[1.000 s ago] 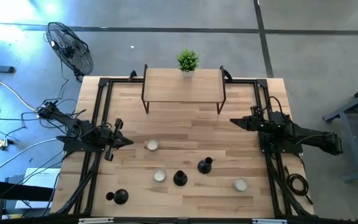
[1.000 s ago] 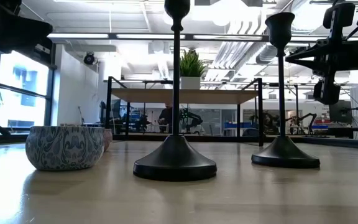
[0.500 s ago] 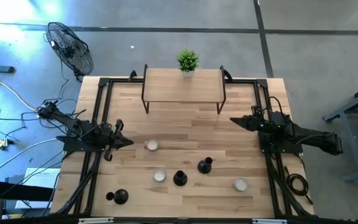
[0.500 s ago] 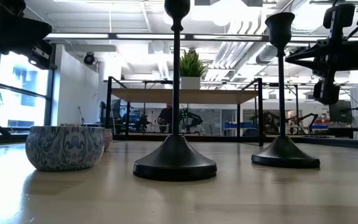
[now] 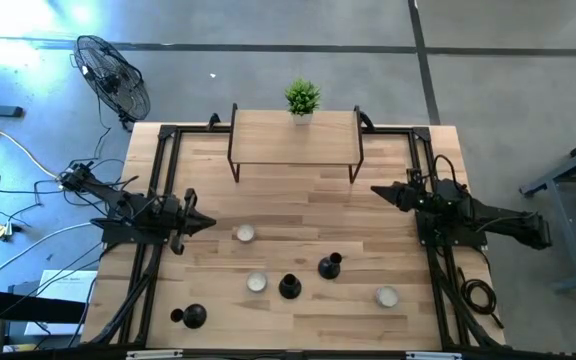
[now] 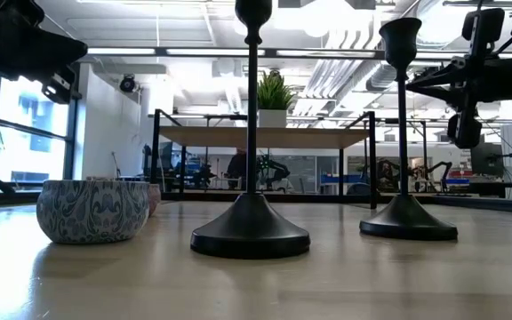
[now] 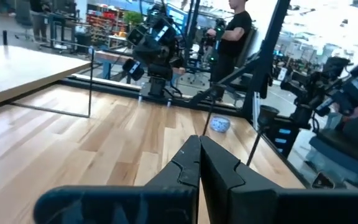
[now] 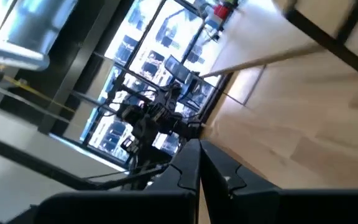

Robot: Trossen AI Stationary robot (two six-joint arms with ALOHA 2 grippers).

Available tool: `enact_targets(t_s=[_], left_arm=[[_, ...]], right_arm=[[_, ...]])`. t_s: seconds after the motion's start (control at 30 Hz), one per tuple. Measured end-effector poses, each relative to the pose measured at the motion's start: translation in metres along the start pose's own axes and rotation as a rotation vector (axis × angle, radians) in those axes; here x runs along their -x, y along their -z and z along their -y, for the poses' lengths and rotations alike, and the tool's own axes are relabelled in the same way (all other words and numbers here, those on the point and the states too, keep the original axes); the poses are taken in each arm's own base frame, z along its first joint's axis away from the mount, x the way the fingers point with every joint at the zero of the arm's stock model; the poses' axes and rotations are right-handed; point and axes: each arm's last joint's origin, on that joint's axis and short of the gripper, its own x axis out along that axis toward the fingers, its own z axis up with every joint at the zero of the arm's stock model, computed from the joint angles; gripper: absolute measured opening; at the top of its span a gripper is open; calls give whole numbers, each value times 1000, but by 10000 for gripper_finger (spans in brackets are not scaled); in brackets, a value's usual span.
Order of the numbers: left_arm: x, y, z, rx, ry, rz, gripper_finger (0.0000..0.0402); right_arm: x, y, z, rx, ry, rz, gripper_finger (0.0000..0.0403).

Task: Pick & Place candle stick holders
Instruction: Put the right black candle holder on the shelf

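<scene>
Black candle stick holders [image 5: 289,286] all sit toward the table's [image 5: 308,200] front edge: two near its middle, one at the front-left corner. Left gripper [image 5: 208,224] and right gripper [image 5: 375,190] hover pressed together, empty, near their side edges, well apart from the holders.

Both arms were matte black, built of slim jointed links with blocky housings at the joints. The left arm [image 5: 133,213] and the right arm [image 5: 468,212] each tapered to a pointed tip. Their jaws were black wedge-shaped plastic, meeting along a thin seam.
</scene>
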Motion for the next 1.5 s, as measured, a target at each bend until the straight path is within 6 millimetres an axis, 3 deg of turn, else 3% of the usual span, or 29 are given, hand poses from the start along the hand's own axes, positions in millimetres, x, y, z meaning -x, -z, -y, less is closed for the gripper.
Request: enact_targets(t_s=[0.13, 0.27, 0.57, 0.77, 0.93, 1.13, 1.37, 1.5], left_arm=[[0, -2, 0, 84, -16, 22, 0], [3, -20, 2, 129, -18, 70, 0], [21, -119, 15, -30, -8, 305, 0], [25, -178, 24, -77, -81, 269, 2], [16, -209, 34, -77, -112, 154, 21], [-2, -224, 46, -129, -143, 31, 74], [-18, -225, 54, -155, -153, -12, 142], [-18, -225, 54, -155, -177, -10, 169]], right_arm=[[2, -8, -16, 142, -165, 56, 5], [8, -22, -41, 283, -255, 101, 5], [29, -67, -113, 576, -138, 55, 5], [29, -97, -161, 706, -7, -62, 8], [11, -112, -188, 726, 66, -156, 41], [-25, -118, -201, 748, 125, -247, 127], [-65, -112, -197, 778, 164, -376, 231], [-79, -104, -193, 753, 120, -471, 262]])
